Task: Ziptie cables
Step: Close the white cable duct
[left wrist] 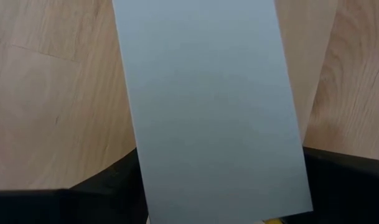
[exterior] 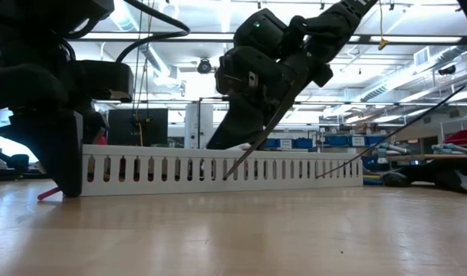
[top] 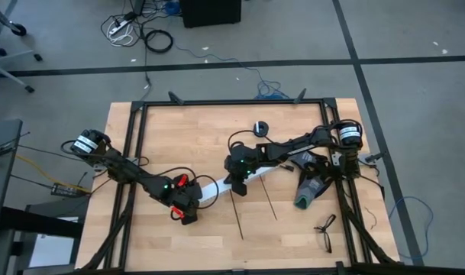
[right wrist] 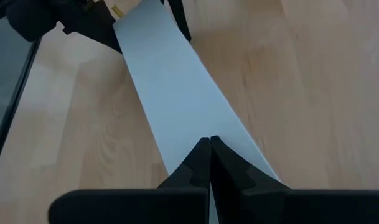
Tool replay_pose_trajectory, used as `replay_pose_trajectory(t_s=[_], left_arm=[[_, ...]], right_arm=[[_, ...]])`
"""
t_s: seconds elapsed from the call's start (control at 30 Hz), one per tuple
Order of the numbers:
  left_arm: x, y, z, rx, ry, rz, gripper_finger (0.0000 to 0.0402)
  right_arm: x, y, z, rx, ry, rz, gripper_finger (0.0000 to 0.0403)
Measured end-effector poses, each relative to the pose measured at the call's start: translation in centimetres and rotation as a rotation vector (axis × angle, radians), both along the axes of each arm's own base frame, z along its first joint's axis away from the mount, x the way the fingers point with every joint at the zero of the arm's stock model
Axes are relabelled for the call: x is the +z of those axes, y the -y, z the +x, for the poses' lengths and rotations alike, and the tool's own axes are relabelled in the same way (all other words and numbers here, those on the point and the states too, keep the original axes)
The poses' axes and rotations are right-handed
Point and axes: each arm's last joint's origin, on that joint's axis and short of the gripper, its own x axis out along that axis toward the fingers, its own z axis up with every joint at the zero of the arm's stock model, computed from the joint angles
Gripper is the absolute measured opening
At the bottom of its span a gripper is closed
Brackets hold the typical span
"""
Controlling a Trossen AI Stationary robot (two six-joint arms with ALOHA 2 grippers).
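Two claws of mine on one white channel [top: 217, 188].

My left gripper [top: 188, 211], lower centre-left, clamps the channel's end between wide-set fingers [left wrist: 83, 196]. My right gripper [top: 238, 186], mid-frame, hangs pinched shut above it. Two zipties [top: 237, 218] stick up out of the channel's side slots just right of centre; cables mostly hidden.

Dark jointed arms, black cords, green lights

The channel [top: 217, 188] lies across the table [top: 201, 130] between the two arms. The left gripper [top: 188, 211] sits at its left end, the right gripper [top: 238, 186] over its middle. Two zipties [top: 239, 216] stick up out of its slots in front, apart.
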Motion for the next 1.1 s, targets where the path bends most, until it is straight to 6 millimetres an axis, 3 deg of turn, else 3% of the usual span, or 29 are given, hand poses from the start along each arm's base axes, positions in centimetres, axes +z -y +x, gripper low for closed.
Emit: replay_pose_trajectory(t_s=[1.1], left_arm=[[0.00, 0.00, -0.03, 0.012, -0.007, -0.013, 0.0250]], right_arm=[[-0.33, -0.04, -0.62, 0.053, -0.064, -0.044, 0.0000]])
